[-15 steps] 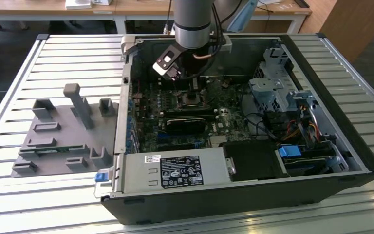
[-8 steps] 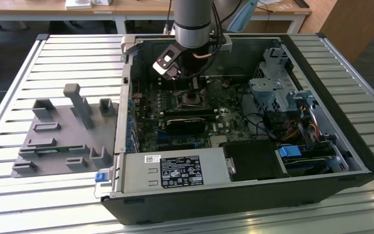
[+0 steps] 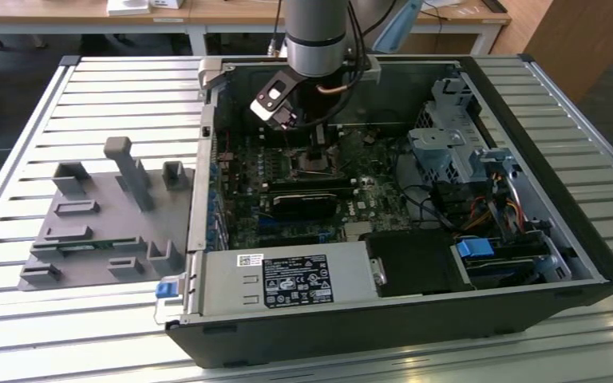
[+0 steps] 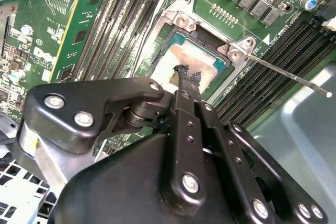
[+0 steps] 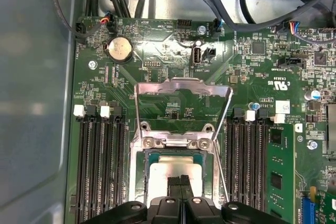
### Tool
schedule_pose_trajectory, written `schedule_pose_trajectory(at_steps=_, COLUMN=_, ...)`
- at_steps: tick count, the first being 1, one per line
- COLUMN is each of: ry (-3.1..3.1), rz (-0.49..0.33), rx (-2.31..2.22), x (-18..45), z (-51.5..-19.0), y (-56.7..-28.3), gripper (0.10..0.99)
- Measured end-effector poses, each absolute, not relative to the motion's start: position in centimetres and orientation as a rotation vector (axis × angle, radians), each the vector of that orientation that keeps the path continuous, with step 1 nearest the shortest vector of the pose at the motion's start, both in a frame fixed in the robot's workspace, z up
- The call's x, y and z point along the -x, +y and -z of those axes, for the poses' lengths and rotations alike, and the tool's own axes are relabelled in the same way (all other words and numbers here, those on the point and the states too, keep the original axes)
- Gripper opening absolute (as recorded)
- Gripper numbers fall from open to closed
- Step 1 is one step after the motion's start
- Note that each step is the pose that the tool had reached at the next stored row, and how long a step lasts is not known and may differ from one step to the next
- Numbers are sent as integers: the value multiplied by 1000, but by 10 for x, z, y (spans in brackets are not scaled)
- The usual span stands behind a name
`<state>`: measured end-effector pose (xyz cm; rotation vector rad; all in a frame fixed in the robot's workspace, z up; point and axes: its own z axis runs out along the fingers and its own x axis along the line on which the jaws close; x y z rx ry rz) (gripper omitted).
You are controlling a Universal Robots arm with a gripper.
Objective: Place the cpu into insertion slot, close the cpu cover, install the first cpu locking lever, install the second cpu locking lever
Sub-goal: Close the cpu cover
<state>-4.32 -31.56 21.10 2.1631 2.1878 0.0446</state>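
Arm reaches down into the open computer case, which lies on the slatted desk. A grey fixture tray sits beside the case at the exterior view's left.

Gripper is over the socket area of the green motherboard. Fingers are narrow: the two tips are pressed together with nothing between them. In the second wrist view the tips touch the tan face of the cpu.

The cpu is seated inside the insertion slot, lying flat, its teal edge just inside the silver rim. The second wrist view shows the same: cpu in the insertion slot, the fingertips on the chip's near part.

The cpu cover is not yet closed. It is swung back from the socket on its hinge side, and bare board shows through its window.

One locking lever, a thin metal rod, sticks out from the socket corner at a slant, across the black memory slots, not latched
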Motion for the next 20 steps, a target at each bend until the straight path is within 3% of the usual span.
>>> schedule_pose_trajectory(at_steps=20, ry=2187, rz=-44, rx=-2162, x=43, z=-228, y=-316, gripper=106)
